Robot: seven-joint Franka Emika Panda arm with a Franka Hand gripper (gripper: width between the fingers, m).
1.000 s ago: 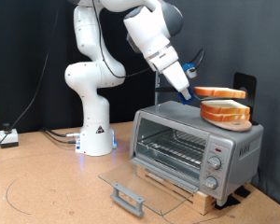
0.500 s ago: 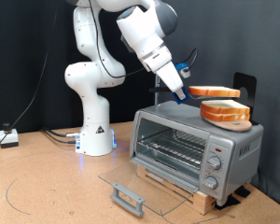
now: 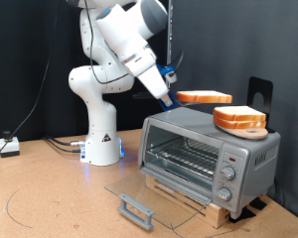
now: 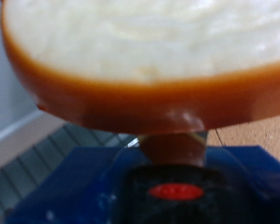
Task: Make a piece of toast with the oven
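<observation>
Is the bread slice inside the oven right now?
No, the tool holds the bread slice in the air above the oven.

1. The boxy silver-grey countertop toaster oven (image 3: 209, 159) stands with its glass door (image 3: 149, 193) folded down flat, so its mouth and wire rack (image 3: 184, 157) are open to the front.
2. The lowered door and its grey bar handle (image 3: 136, 209) take up the brown desk (image 3: 50, 188) just before the oven.
3. A thick pile of bread slices (image 3: 239, 120) occupies the oven roof toward the exterior view's right; the roof's left part is bare.
4. The flat square slice of pale bread with orange-brown crust (image 3: 204, 97), carried on a tool in the jaws of the gripper (image 3: 173, 99), hangs above that bare part, apart from the pile.
5. The white arm base (image 3: 101, 139) stands at the exterior view's left of the oven.
</observation>
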